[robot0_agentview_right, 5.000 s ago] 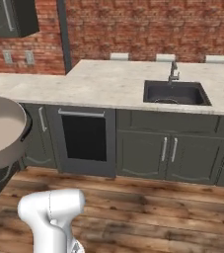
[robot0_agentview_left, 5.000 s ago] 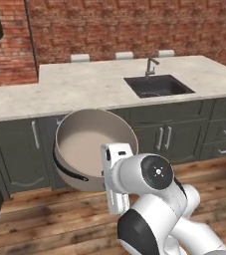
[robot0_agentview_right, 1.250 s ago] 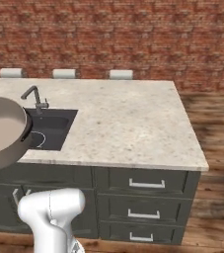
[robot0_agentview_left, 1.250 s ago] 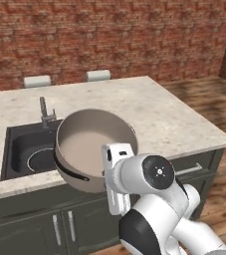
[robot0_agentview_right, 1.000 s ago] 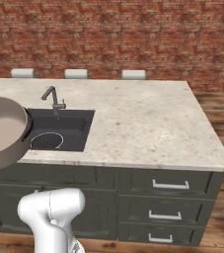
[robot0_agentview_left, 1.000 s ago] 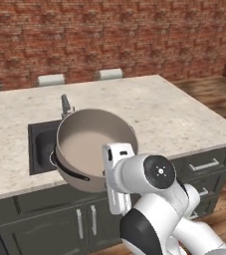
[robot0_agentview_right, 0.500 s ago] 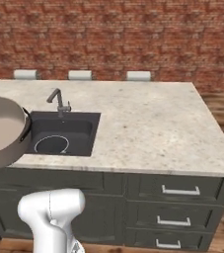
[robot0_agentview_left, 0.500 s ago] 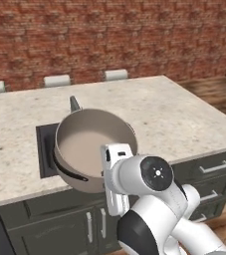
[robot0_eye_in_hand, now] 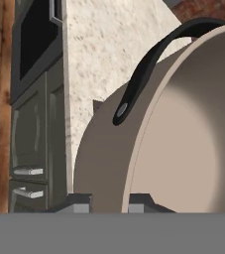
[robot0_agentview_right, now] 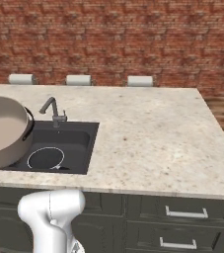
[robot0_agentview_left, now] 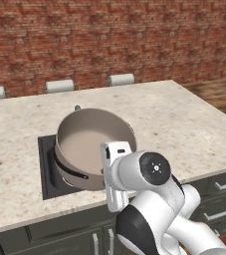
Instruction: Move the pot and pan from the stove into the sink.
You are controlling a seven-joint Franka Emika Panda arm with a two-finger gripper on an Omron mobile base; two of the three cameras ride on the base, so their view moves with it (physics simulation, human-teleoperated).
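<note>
Above the sink (robot0_agentview_left: 47,172) hangs the pot (robot0_agentview_left: 92,144), a deep beige thing with a thin dark handle curving along its side, held up off the counter and tilted a little so its open mouth faces up and back toward me. From the right base view it sits at the far left, over the left end of the dark basin (robot0_agentview_right: 71,138), with the small grey faucet (robot0_agentview_right: 52,111) just beside it at the back rim. Down in the basin a pale ring shows on the dark floor, possibly the pan's rim, though I cannot tell for sure from this angle.

Close in, the gripper (robot0_eye_in_hand: 109,201) is pinched tight on the pot's wall at the rim, one grey fingertip (robot0_eye_in_hand: 77,202) outside the beige body and the other inside it. The dark handle arches away just above the grip.

Around the sink spreads the speckled beige countertop (robot0_agentview_right: 158,133), with dark grey cabinet drawers (robot0_agentview_right: 185,212) beneath it and three pale stool backs (robot0_agentview_right: 79,79) behind the counter's far edge against the red brick wall (robot0_agentview_right: 113,39).
</note>
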